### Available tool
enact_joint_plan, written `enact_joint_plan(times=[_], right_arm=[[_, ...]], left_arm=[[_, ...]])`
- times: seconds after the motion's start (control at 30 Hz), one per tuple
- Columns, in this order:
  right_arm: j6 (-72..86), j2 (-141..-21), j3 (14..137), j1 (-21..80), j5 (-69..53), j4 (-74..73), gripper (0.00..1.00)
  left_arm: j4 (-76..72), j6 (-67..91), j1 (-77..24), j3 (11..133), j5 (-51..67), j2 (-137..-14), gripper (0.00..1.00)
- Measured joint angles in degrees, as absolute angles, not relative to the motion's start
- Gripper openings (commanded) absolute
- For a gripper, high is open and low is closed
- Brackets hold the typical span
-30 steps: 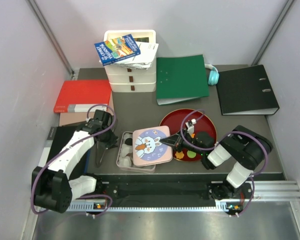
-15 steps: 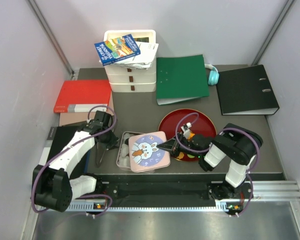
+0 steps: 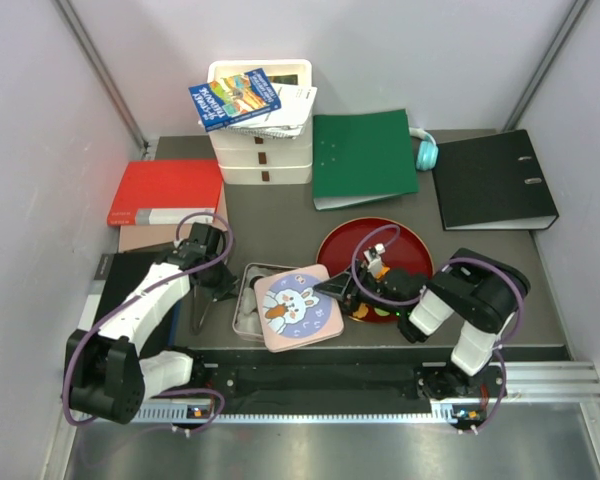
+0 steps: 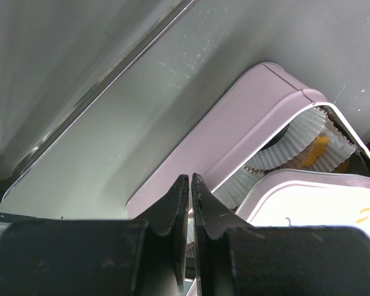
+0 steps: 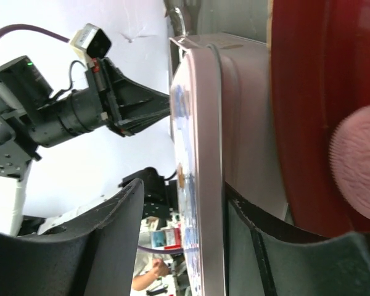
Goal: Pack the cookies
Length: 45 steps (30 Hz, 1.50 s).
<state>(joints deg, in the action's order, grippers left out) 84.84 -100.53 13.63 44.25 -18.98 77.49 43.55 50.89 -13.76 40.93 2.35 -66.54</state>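
Observation:
A pink cookie tin (image 3: 244, 297) stands near the table's front edge. Its rabbit lid (image 3: 298, 307) lies tilted over most of it. My right gripper (image 3: 332, 291) is open astride the lid's right edge (image 5: 203, 154): one finger touches its underside, the other stands off its top. My left gripper (image 3: 220, 287) is shut just outside the tin's left rim (image 4: 234, 129). An orange cookie (image 4: 317, 151) lies in a white paper cup inside the tin. A few cookies (image 3: 378, 311) remain on the red plate (image 3: 400, 240), one of them a pink cookie (image 5: 357, 166).
At the back stand a white drawer stack with books (image 3: 260, 130), a green folder (image 3: 365, 155), teal headphones (image 3: 425, 150) and a black binder (image 3: 495, 180). A red book (image 3: 165, 190) lies at the left. The table's front edge runs just below the tin.
My right gripper has moved slightly towards the table's front edge with the lid. The left arm has not moved.

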Motion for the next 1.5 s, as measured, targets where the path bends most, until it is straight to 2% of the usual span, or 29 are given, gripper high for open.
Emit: enact_joint_plan(times=[0.07,0.13,0.17,0.3,0.37,0.57,0.77,0.97,1.5], right_arm=[[84.07,-100.22,12.99,44.25,-18.46,76.73,0.45],[83.64,-100.12,12.43,44.25,-17.80,76.23,0.33],[83.40,-100.09,12.19,44.25,-17.63,75.92,0.22],[82.41,-98.43,11.51,44.31,-17.12,74.94,0.05],[81.97,-96.36,11.51,44.60,-16.73,75.00,0.00],[81.21,-95.09,11.53,45.21,-15.07,75.09,0.00],[83.05,-101.03,11.92,46.17,-12.84,77.14,0.00],[81.95,-101.14,15.18,48.60,-11.46,76.47,0.00],[76.97,-95.83,13.89,48.71,-5.58,75.33,0.00]], left_arm=[[43.53,50.89,-13.76,40.86,2.37,-66.54,0.11],[43.51,50.89,-13.76,40.71,2.39,-66.54,0.11],[43.53,50.89,-13.76,40.69,2.44,-66.54,0.11],[43.53,50.89,-13.76,40.62,2.59,-66.54,0.11],[43.53,50.89,-13.76,40.62,2.72,-66.54,0.11],[43.48,50.89,-13.91,40.56,2.81,-66.52,0.11],[42.92,50.89,-13.96,39.16,3.44,-66.50,0.10],[42.76,50.87,-13.98,38.46,3.97,-66.50,0.10],[41.98,50.83,-14.83,38.44,4.29,-66.50,0.09]])
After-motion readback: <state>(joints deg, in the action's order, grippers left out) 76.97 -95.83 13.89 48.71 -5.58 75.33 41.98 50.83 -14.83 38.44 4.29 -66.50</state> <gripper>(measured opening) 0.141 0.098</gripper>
